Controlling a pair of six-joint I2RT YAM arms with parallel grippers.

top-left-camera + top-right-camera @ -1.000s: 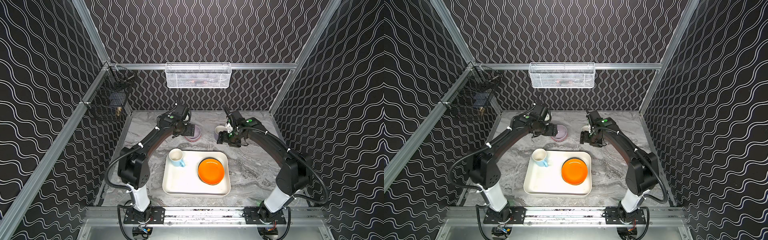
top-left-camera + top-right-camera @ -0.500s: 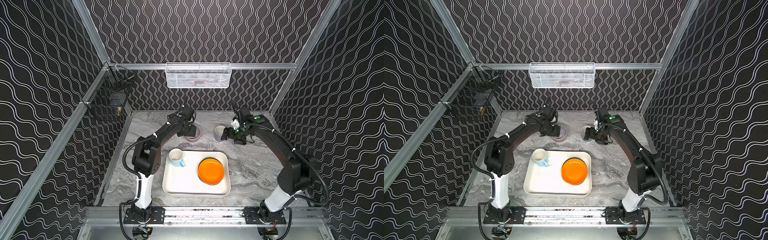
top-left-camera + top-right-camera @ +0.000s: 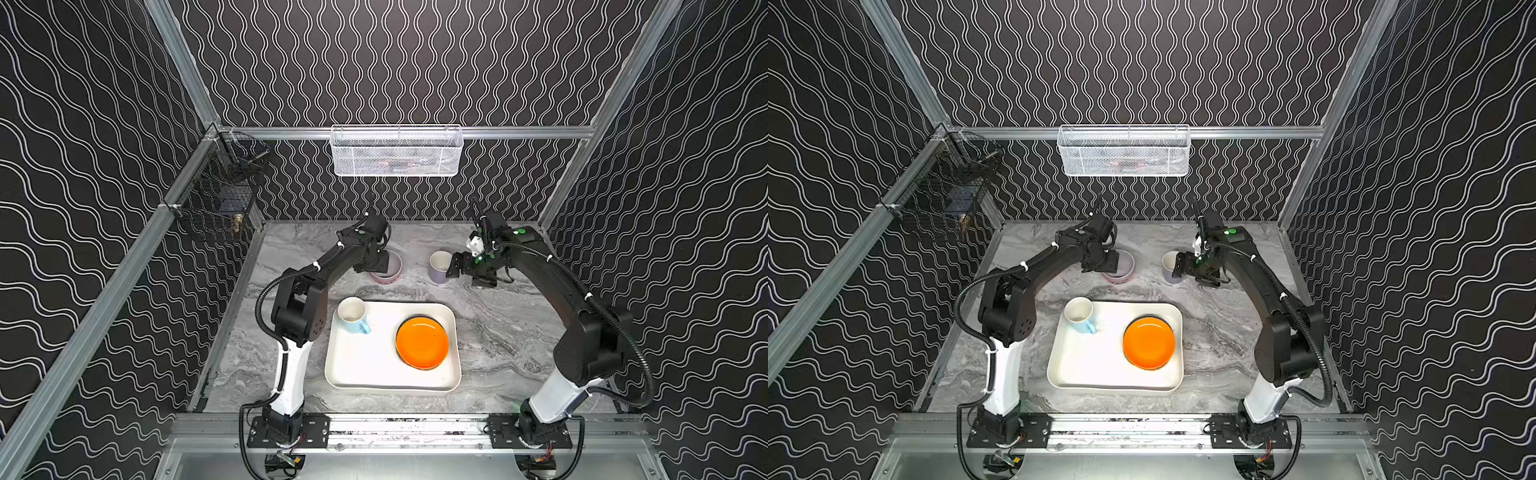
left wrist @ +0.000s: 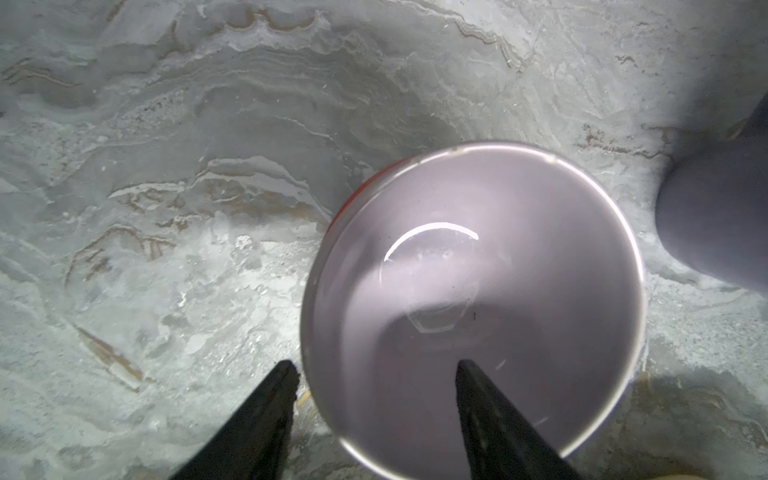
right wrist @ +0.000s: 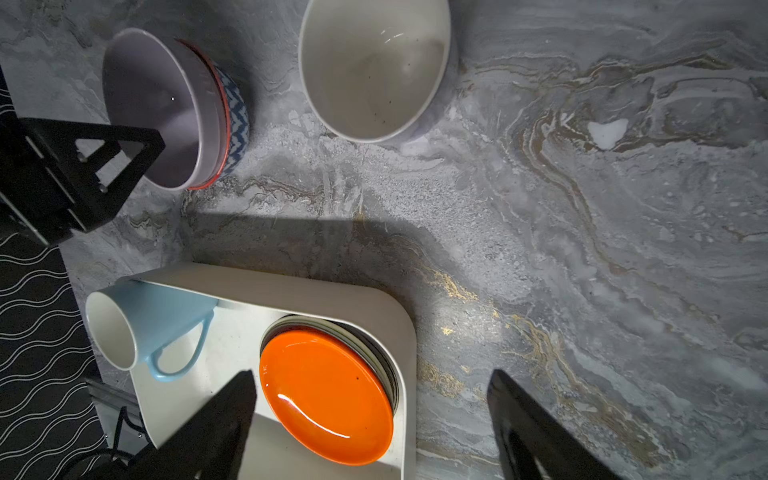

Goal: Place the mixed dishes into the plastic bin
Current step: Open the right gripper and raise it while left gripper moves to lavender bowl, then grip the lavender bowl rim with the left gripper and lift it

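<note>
**Both arms re-posed, every dish where it was**

Since a second ago the elbow of the left arm [image 3: 299, 307] has swung inward and the wrist of the right arm [image 3: 540, 266] has lifted; no dish has shifted. In both top views the left gripper [image 3: 379, 262] is at the rim of the glossy lavender round bowl [image 3: 397, 264]. That bowl is nested in the red-orange patterned bowl [image 3: 386, 279] on the grey marbled table [image 3: 498, 332], behind the cream-white shallow rectangular plastic bin [image 3: 374, 384]. The right gripper [image 3: 454, 267] is near the lavender-grey mug [image 3: 438, 266], which stands upright beside the bowls. Inside the bin are the light blue handled mug [image 3: 353, 322], at its far left corner, and the round orange plate [image 3: 422, 343].

From the left wrist, the gripper's black fingers [image 4: 266, 419] stand apart, straddling the lavender bowl's rim. One is outside over the table and one inside; they are not clamped on it.

From the right wrist, that gripper's fingers [image 5: 216, 428] are spread wide with nothing between them, above the bin's corner. The orange plate tops a stack of small plates [image 5: 365, 338].
</note>
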